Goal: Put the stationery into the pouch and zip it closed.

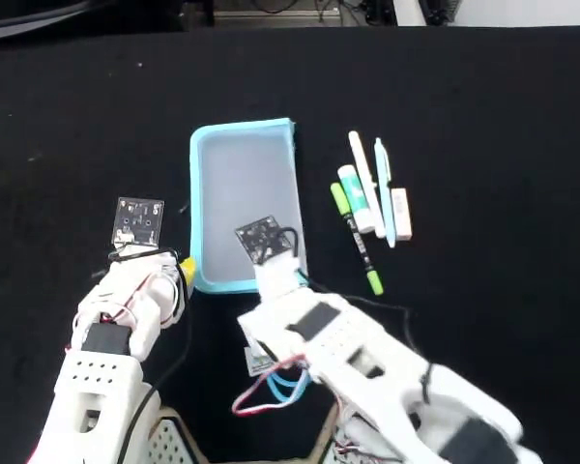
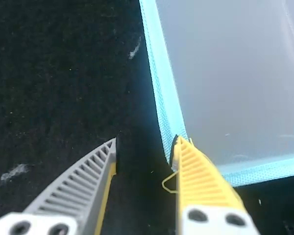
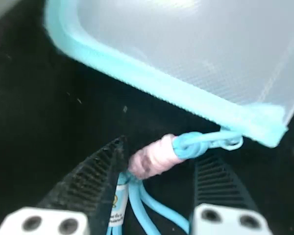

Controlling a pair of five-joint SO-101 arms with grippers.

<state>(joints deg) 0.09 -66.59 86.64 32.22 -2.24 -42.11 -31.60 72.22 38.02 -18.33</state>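
Looking down from high, the pouch (image 1: 246,198) lies mid-frame with the stationery (image 1: 367,193) just right of it. Left wrist view: left gripper (image 2: 144,164) has fingers apart at the pouch's corner edge. Right wrist view: right gripper (image 3: 159,161) sits spread around the zipper pull (image 3: 154,157), not clamping it.

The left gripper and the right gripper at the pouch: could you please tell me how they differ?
The left gripper has one grey and one yellow finger; the right gripper has black fingers. The left gripper sits at a corner of the pouch, its yellow finger at the cyan edge; the right gripper straddles the pink bead on the blue zipper cord. Both are open.
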